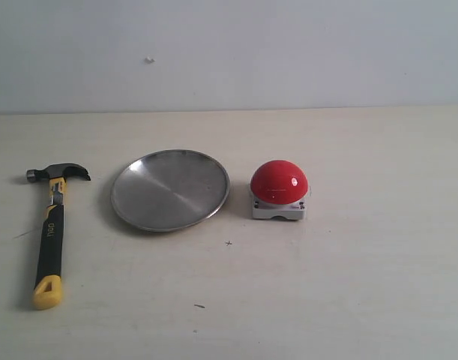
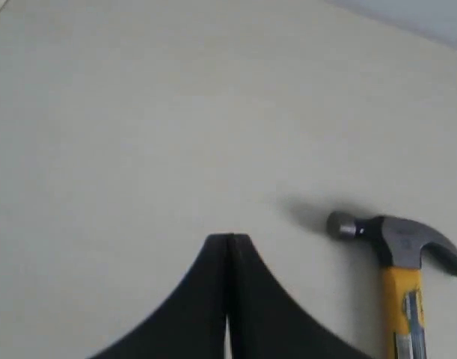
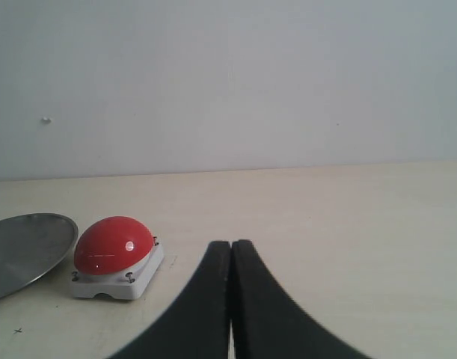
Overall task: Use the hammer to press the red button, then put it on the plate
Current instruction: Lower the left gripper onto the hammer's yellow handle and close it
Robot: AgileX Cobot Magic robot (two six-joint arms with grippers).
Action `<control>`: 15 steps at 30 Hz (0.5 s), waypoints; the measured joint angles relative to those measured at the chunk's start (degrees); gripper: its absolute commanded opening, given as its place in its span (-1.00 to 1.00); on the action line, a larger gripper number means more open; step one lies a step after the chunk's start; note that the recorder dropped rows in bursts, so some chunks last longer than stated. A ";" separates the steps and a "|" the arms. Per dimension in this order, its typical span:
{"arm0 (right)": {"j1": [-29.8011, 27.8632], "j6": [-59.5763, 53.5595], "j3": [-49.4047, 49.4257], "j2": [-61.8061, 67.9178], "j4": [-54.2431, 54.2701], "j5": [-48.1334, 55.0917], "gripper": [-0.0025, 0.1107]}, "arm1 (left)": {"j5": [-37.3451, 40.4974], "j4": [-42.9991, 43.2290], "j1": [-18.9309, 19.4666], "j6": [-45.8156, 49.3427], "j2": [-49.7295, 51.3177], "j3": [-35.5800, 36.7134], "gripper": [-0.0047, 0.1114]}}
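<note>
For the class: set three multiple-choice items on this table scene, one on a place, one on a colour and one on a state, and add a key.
1. What lies between the hammer and the button?
A the plate
B a cup
C nothing

2. What colour is the end of the hammer's handle?
A red
B yellow
C green

3. How do the left gripper and the right gripper stand?
A both shut
B both open
C one holds the hammer

Key:
1 A, the plate sits in the middle of the row.
2 B, the handle's end is yellow.
3 A, each wrist view shows jaws closed together, holding nothing.
</note>
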 measured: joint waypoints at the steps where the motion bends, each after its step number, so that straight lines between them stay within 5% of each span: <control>1: 0.00 0.00 0.00 0.00 0.00 0.00 -0.96 | 3.05 2.11 0.26 -2.89 0.00 -0.62 -0.92; 8: 0.00 0.00 0.00 0.00 0.00 0.00 -0.96 | 20.82 6.27 -2.46 -9.84 1.64 -6.10 -0.92; 15: 0.00 0.00 0.00 0.00 0.00 0.00 -0.96 | 23.02 6.39 -14.64 -10.51 5.06 -9.19 -0.92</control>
